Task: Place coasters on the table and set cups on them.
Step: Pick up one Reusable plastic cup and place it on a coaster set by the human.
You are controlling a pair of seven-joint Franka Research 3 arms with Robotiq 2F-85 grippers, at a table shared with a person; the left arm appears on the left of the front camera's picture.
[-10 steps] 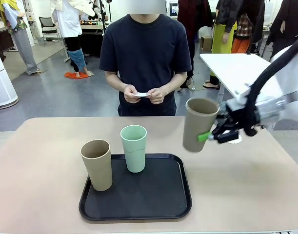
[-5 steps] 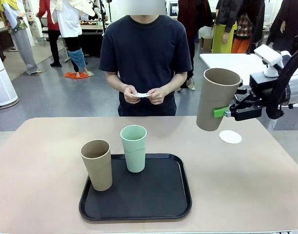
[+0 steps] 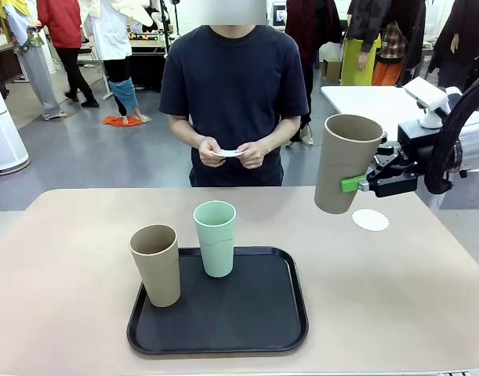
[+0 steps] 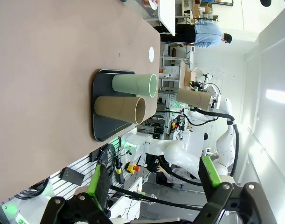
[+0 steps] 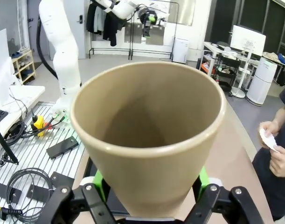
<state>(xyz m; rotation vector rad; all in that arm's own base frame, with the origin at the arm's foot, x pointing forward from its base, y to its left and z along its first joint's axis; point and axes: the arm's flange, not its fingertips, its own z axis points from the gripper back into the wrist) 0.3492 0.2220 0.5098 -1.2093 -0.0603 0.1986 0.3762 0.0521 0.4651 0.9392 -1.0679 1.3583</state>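
Note:
My right gripper [image 3: 357,185] is shut on a tan cup [image 3: 346,164], holding it upright in the air above the table [image 3: 67,258], just left of a white coaster [image 3: 370,220] lying at the right. In the right wrist view the held cup [image 5: 147,135] sits between the green pads [image 5: 98,180]. A second tan cup [image 3: 155,265] and a mint green cup [image 3: 215,238] stand on the black tray [image 3: 247,325]. The person's hands hold something thin and white [image 3: 230,152]. My left gripper [image 4: 151,186] stands open, off the table's side, looking along the table at the tray [image 4: 99,126] and both cups.
The person stands at the far edge, in the middle. A white table [image 3: 380,106] is behind at the right. Bare tabletop lies left and right of the tray. The left wrist view also shows the coaster [image 4: 151,54] and the held cup [image 4: 193,97] farther off.
My right gripper has lifted the tan cup and carried it right and away, from low over the table to beside the coaster. It is still moving now.

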